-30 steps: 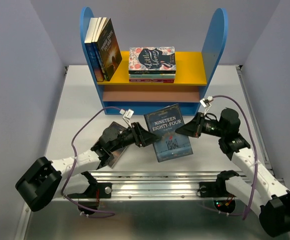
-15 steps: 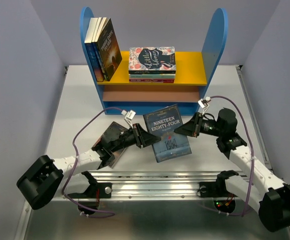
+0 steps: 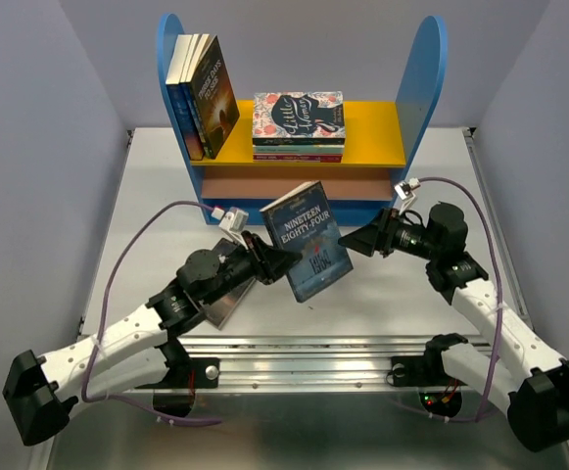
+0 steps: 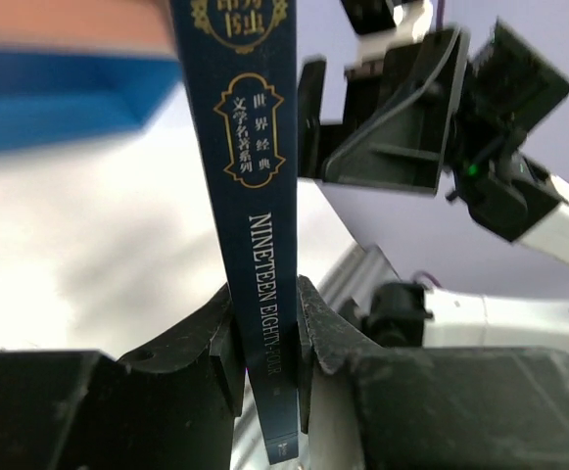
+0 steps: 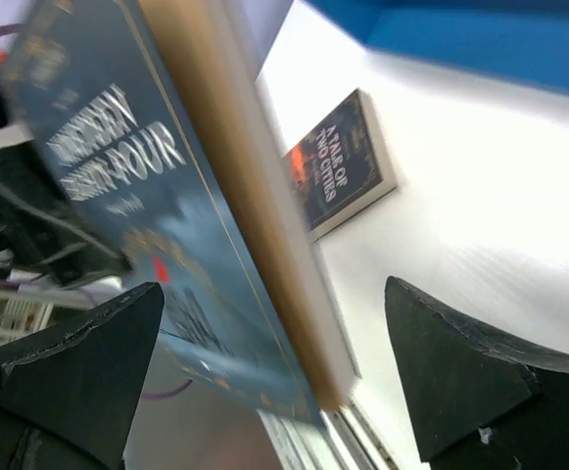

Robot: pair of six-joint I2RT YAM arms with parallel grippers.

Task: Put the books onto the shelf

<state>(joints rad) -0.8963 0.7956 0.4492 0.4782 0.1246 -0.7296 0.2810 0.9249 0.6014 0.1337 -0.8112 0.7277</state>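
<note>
Left gripper (image 4: 264, 328) clenched on the spine of the dark blue "Nineteen Eighty-Four" paperback (image 3: 304, 240), holding it tilted above the white table (image 3: 411, 294), just in front of the blue-sided bookshelf (image 3: 423, 69) at the far edge. Right gripper (image 3: 348, 241) released: jaws wide, either side of the book's page edge. Dark "A Tale of Two Cities" paperback (image 5: 341, 162) lies flat near the near edge, partly under the left arm. Upright paperbacks (image 3: 201, 93) lean at the left end of the yellow board; floral-topped flat stack (image 3: 299, 125) mid-board.

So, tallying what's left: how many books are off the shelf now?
2: Nineteen Eighty-Four, clamped in the left gripper, and A Tale of Two Cities, flat on the table, partly under that arm.
</note>
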